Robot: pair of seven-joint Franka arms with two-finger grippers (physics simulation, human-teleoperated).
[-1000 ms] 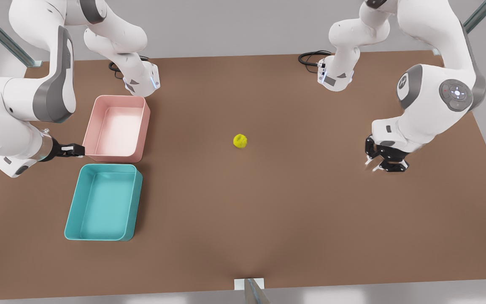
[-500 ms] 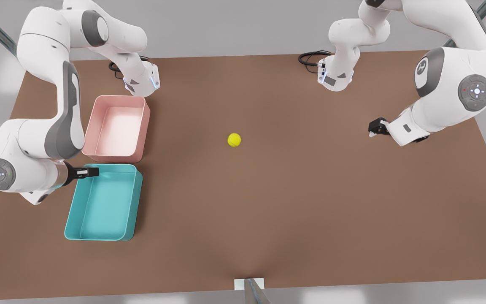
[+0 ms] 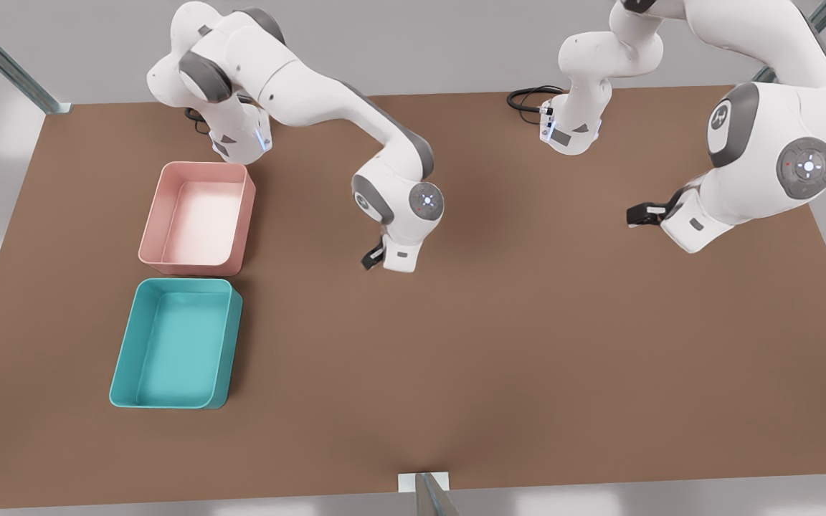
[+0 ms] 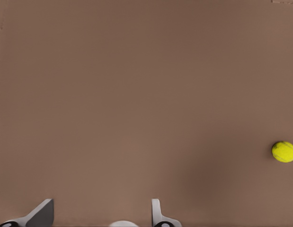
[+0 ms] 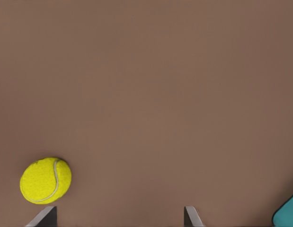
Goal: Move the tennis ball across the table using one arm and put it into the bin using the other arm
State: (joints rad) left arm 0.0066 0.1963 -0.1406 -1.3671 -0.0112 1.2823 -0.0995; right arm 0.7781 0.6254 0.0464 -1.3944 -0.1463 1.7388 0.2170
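Right hand [image 3: 371, 256] hangs over mid-desk [image 3: 528, 344], fingers spread, with the tennis ball [image 5: 45, 180] resting on the desk just outside one fingertip. It should shift sideways to centre the ball between the fingers, then descend and close gently, before carrying it to the teal bin [image 3: 229, 337]. Left hand [image 3: 639, 213] waits well apart, also spread.

I see even, diffuse overhead lighting on the table [image 3: 528, 344], free of glare. Soft shadows lie under the arms and beside the bin [image 3: 176, 344]. The tennis ball [image 5: 45, 180] casts a faint shadow; its seam renders crisply.
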